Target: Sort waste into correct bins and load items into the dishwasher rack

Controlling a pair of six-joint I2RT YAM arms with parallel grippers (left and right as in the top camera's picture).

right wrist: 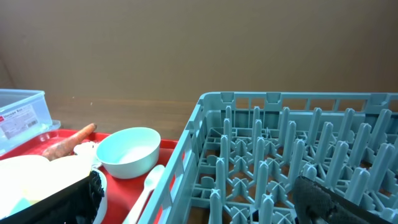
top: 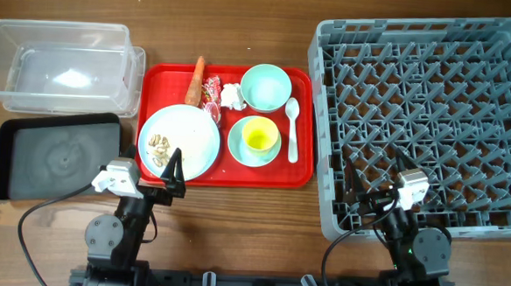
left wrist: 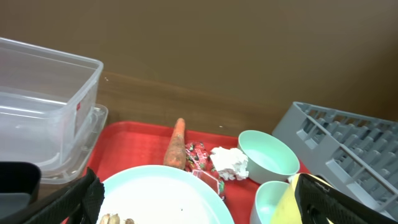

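Rack: the dishwasher rack (top: 423,117) fills the right of the table; no dishes show in it
Bins: the clear tub (top: 64,30) stands far left with the black tray (top: 27,162) just in front of it; no waste shows in either
Carrier: the red serving tray (top: 303,154) lies between bins and rack and bears all waste and items
Waste: carrot (top: 195,81), red wrapper (top: 212,92) and tissue (top: 232,95) cluster at its far edge; food scraps (top: 160,149) lie on the plate (top: 199,131)
Items: one bowl (top: 265,87) sits far, the second bowl (top: 238,149) nearer with the yellow cup (top: 259,136) standing in it; the spoon (top: 291,127) lies on their rack side
Left arm: left gripper (left wrist: 196,186) is spread wide and empty, high over the plate's near rim
Right arm: right gripper (right wrist: 198,185) is spread wide and empty, over the rack's near left corner
Handling, waste: the carrot is likely stiff and light, best pinched across its thick end; the wrapper looks thin and slick, the tissue soft, and both suit a pinch from above
Handling, items: plate and bowls look rigid and smooth, so take each by the rim; the scraps probably need tipping off first; the spoon lies flat, so its handle is the likeliest hold
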